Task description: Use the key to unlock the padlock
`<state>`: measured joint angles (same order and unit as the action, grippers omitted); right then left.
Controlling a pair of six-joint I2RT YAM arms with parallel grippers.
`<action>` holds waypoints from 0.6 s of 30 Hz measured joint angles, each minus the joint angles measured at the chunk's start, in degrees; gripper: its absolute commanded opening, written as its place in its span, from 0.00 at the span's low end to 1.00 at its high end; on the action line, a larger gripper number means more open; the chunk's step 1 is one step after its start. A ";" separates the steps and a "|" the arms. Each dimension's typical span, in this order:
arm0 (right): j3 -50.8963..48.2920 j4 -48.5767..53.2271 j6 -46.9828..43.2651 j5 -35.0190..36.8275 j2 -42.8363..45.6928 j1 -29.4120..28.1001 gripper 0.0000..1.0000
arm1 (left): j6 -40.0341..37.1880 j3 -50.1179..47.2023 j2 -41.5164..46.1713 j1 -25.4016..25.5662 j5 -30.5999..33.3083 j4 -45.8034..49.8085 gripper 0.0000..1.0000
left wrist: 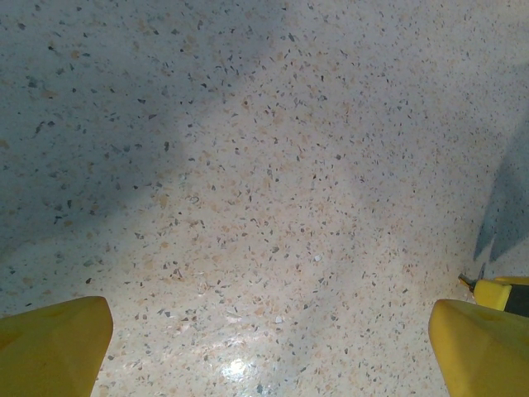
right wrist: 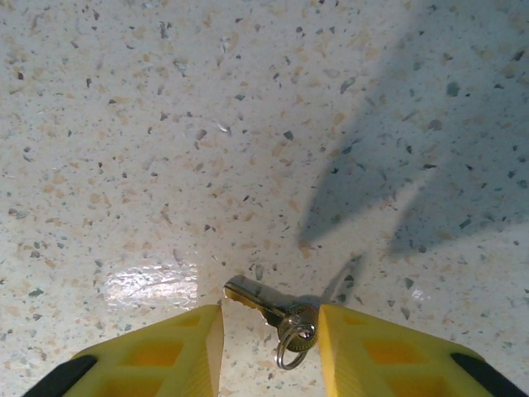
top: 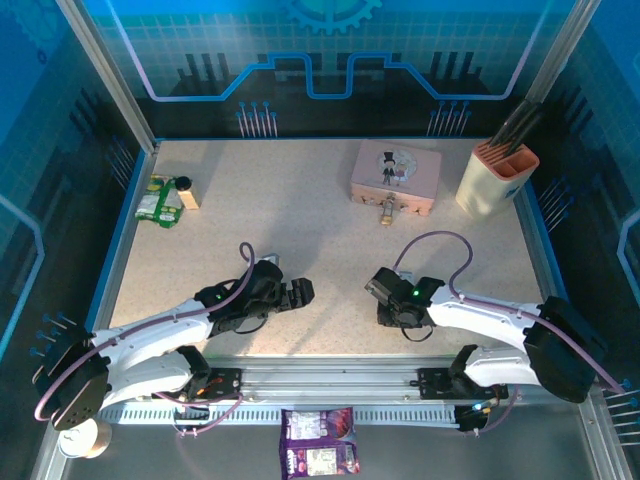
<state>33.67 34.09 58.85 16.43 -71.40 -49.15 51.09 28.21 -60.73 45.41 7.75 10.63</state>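
Ok so here's where it's at: the right gripper (right wrist: 271,313) is low over the speckled table (top: 300,210), and the key (right wrist: 263,303) is lying flat right between its yellow fingers (right wrist: 165,356). The blade tip sits at the edge of one finger, and the head, with its little ring, is just beside the other. The jaws are partway apart, but honestly I can't tell if they're pinching the key or just sitting around it.

From above, the padlock (top: 388,212) is well away from all that, toward the far side of the table, right against the front of the pink box (top: 397,175), which has a beige holder (top: 495,180) next to it.

The left gripper (top: 303,291) sits near the middle of the table, beside the right one. Its jaws are spread wide with nothing between them, just bare tabletop in its wrist view.
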 measured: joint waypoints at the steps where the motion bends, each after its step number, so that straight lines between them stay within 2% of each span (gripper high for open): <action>1: 0.00 -0.02 0.00 0.11 0.00 0.00 0.36 | 0.00 0.00 -0.04 0.00 0.00 0.00 0.99; 18: -0.57 -0.79 0.24 1.01 -2.62 0.00 0.24 | -0.02 0.02 -1.97 0.09 0.00 -0.07 0.99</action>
<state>33.10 33.30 59.09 17.43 -74.02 -49.15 51.07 28.23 -62.70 45.50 7.75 10.57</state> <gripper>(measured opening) 0.259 0.992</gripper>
